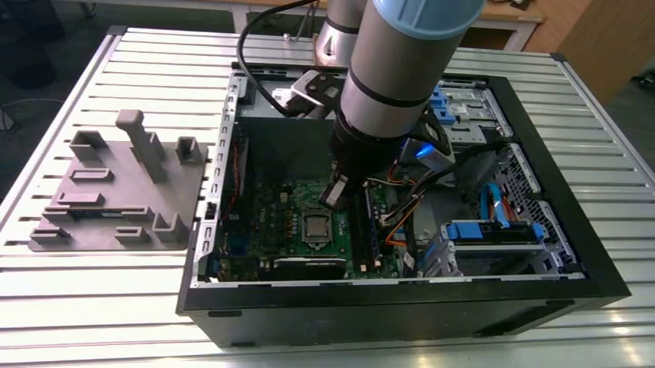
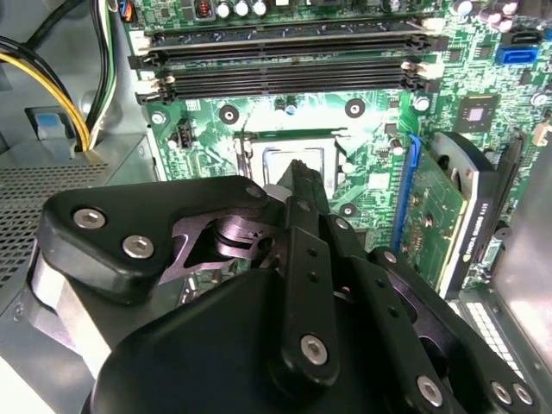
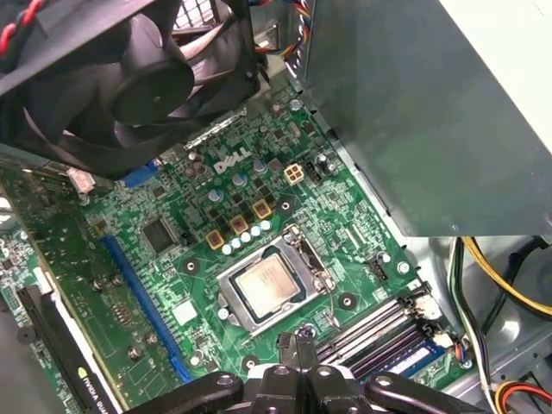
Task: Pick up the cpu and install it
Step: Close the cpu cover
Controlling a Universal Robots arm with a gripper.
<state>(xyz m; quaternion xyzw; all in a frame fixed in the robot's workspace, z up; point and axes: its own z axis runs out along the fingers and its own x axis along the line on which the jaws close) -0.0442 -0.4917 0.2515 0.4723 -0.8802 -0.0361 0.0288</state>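
Both wrist views close above motherboard [image 3: 172,285]

I work in what looks like a robotics lab or test workshop, not a home. Under me is a table [image 1: 92,307] of ribbed aluminium profiles, the kind used for rigs. On it lies an open black computer case [image 1: 409,307] with its side off, the green motherboard [image 3: 198,285] bare, 1 black fan [image 3: 138,86] and loose coloured cables [image 1: 404,218] showing. Beside the case, on the exterior view's left, sits a grey moulded fixture tray [image 1: 113,192] with slots and posts for parts. Beyond the table I see wooden furniture [image 1: 573,31] and a dark floor [image 1: 41,46].
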